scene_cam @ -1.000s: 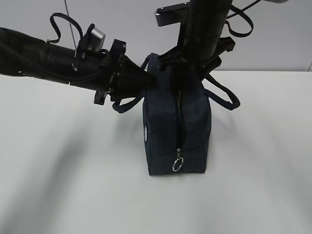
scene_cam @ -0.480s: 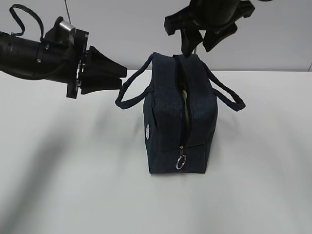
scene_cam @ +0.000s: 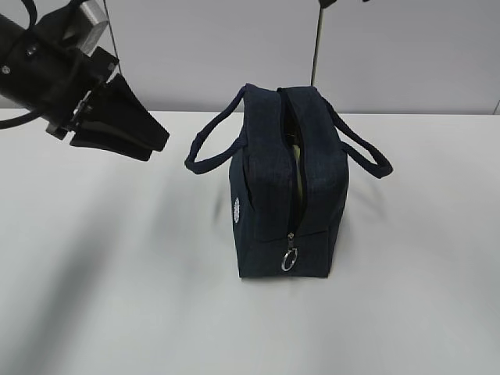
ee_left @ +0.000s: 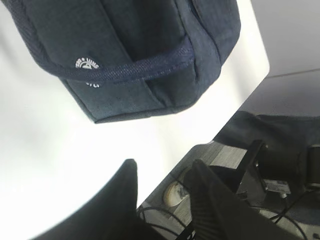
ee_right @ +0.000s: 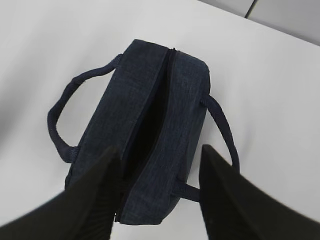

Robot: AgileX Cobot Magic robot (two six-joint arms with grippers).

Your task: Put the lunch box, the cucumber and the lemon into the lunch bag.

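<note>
The dark navy lunch bag (scene_cam: pixel 266 211) stands upright mid-table, its top zipper open in a narrow slit, with the ring pull (scene_cam: pixel 290 260) hanging at the near end. A pale greenish surface (scene_cam: pixel 298 168) shows inside the slit; I cannot tell what it is. The lunch box, cucumber and lemon are otherwise hidden or out of view. My left gripper (scene_cam: pixel 156 144) is open and empty, up to the left, clear of the bag's left handle (scene_cam: pixel 207 148). My right gripper (ee_right: pixel 160 148) is open and empty, high above the bag (ee_right: pixel 155 125), and out of the exterior view.
The white table (scene_cam: pixel 117 297) carries only the bag. The bag's right handle (scene_cam: pixel 367 152) sticks out sideways. A thin cable (scene_cam: pixel 315 47) hangs behind the bag. The left wrist view shows the bag's side (ee_left: pixel 130 50) and the table's edge (ee_left: pixel 250 90).
My left gripper has moved away from the bag's left handle and drawn back up and left. My right arm has risen out of the top of the exterior view. The bag stays open.
</note>
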